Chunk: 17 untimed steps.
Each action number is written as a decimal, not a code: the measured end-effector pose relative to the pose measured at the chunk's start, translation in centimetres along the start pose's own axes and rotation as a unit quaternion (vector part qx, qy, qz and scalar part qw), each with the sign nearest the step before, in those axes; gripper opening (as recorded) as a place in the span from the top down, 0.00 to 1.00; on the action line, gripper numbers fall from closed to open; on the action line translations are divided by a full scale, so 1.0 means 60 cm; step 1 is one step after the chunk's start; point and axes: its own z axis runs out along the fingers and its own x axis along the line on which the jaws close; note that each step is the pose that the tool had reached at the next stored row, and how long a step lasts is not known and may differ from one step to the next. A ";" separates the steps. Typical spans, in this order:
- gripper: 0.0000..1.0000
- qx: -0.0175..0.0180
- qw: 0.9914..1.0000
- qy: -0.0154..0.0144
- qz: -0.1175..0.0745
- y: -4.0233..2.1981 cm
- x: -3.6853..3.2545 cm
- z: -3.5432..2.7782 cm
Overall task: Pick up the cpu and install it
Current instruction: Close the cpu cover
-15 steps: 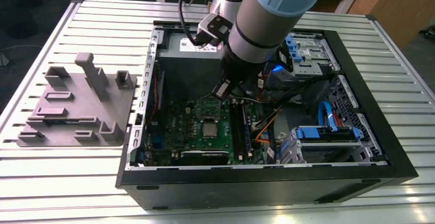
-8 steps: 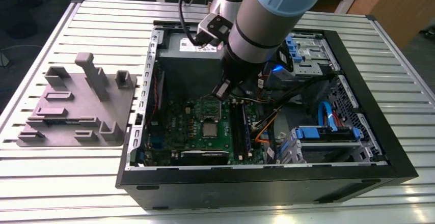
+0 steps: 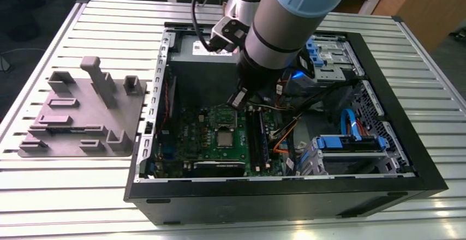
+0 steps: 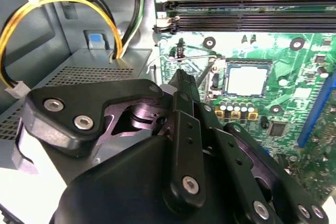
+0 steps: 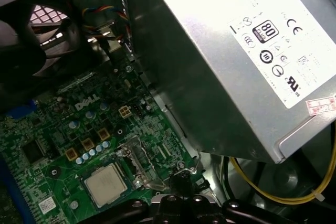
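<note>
Fingers pressed together, holding nothing, just beside the chip's socket.
Reaching down into the open computer case on the bench, the arm tilts over the green board. Chip lies flat in its socket, near the fingertips, beside the grey power box.

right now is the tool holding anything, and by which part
Nothing is held. The cpu lies flat in its socket on the motherboard, and the tool is beside it, apart from it, with nothing between its tips.
</note>
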 end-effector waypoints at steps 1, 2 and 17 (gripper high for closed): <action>0.90 0.000 1.000 0.001 -0.001 -0.001 0.001 0.000; 0.90 0.001 1.000 0.002 -0.001 -0.001 0.002 0.000; 0.90 0.001 1.000 0.004 -0.005 -0.010 0.017 -0.004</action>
